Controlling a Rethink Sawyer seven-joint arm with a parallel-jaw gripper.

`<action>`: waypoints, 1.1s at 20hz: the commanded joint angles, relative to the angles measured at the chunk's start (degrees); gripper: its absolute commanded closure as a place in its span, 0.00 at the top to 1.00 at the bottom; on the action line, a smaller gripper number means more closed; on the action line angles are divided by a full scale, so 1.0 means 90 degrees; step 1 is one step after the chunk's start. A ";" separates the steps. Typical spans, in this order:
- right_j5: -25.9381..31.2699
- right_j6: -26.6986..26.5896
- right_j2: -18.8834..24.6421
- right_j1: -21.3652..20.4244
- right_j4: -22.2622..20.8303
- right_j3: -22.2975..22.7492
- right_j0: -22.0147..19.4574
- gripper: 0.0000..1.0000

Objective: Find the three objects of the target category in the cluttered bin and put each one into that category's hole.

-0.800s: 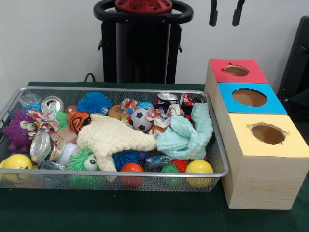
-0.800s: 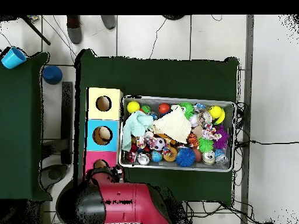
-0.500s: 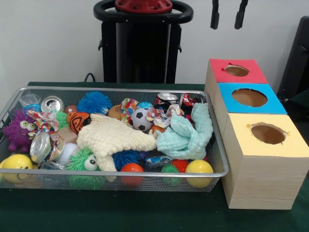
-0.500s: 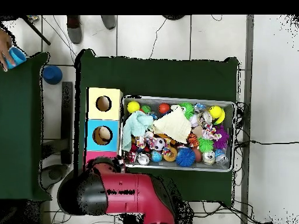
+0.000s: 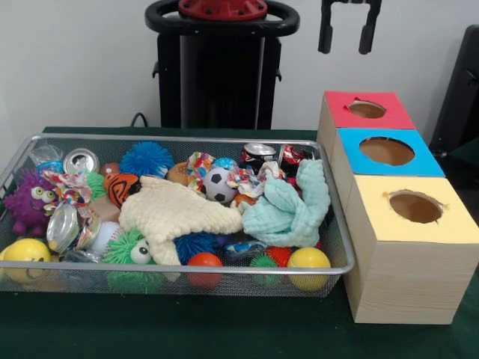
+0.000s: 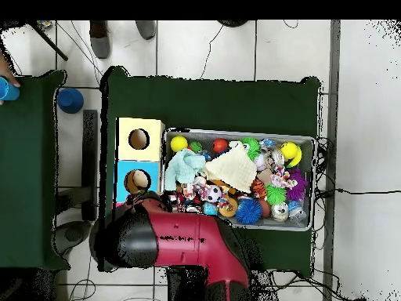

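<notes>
My gripper (image 5: pixel 344 49) hangs open and empty high above the red-topped box (image 5: pixel 367 109), behind the bin's right end. The wire bin (image 5: pixel 187 269) is heaped with toys. A cream cloth (image 5: pixel 176 213) and a mint cloth (image 5: pixel 288 209) lie over the middle. Around them are a soccer ball (image 5: pixel 219 185), drink cans (image 5: pixel 80 160) (image 5: pixel 258 153), yellow balls (image 5: pixel 308 259) (image 5: pixel 26 254) and spiky balls (image 5: pixel 146 158). In the overhead view the red arm (image 6: pixel 188 247) covers the red box and the bin's (image 6: pixel 313 180) lower left corner, and hides the gripper.
The blue-topped box (image 5: pixel 387 151) and the yellow-topped box (image 5: pixel 415 206) stand in a row with the red one, right of the bin, each with a round hole. At the overhead view's left edge a person's hand holds a blue cup (image 6: pixel 6 88) beside a blue item (image 6: pixel 70 99).
The gripper has come lower in the front view. In the overhead view the arm has swung over the red box and the bin's corner. The hand with the cup has drawn back.
</notes>
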 commanded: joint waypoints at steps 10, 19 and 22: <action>0.0165 0.0084 0.0595 0.0483 0.0020 -0.0390 -0.1030 1.00; 0.0183 -0.0312 0.0948 0.0413 -0.0094 -0.0333 -0.1563 1.00; 0.0158 -0.0400 0.1073 0.0405 -0.0141 -0.0291 -0.1741 1.00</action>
